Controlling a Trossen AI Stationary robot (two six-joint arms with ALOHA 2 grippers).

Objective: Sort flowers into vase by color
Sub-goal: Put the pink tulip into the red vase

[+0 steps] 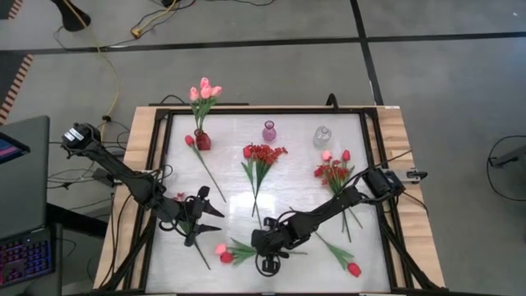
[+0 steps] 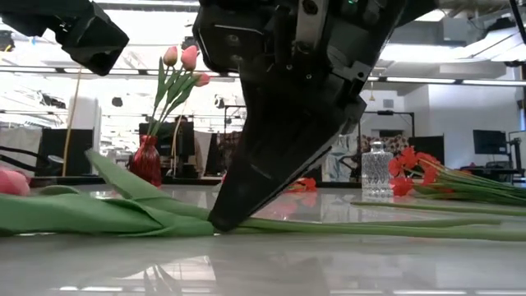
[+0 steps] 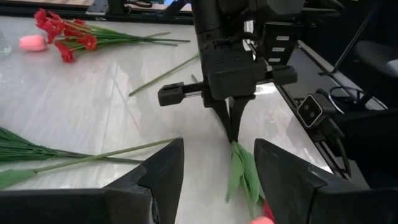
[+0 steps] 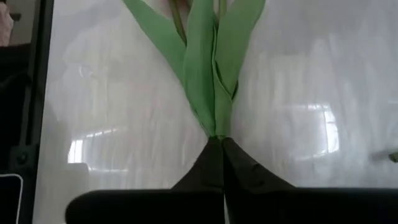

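Note:
Two tulips, one pink and one red [image 1: 223, 252], lie on the white table near its near edge, leaves [image 4: 211, 68] spread flat. My right gripper [image 1: 265, 243] is shut on their stem, tips at the table top [image 2: 223, 220]. My left gripper [image 1: 210, 215] hovers open and empty just left of these tulips; its fingers [image 3: 168, 171] frame the right gripper [image 3: 233, 132]. A red vase [image 1: 202, 141] at the far left holds pink tulips [image 1: 205, 90]. A purple vase [image 1: 269, 131] and a clear vase [image 1: 322, 136] stand empty at the far edge. My right gripper pinches the green stem just where the leaves join it [image 4: 216, 132], between its two fingertips. The fingers come from above, slanting down from the table's right, and lie along the stem's line. The flower lies flat on the table, leaves and heads pointing left.
A spray of small red blossoms [image 1: 263, 154] lies at the centre far side. A bunch of red and pink flowers [image 1: 333, 173] lies at the right. A single red tulip [image 1: 353, 269] lies near right, another [image 1: 190, 141] beside the red vase. A black frame [image 1: 161, 164] borders the table.

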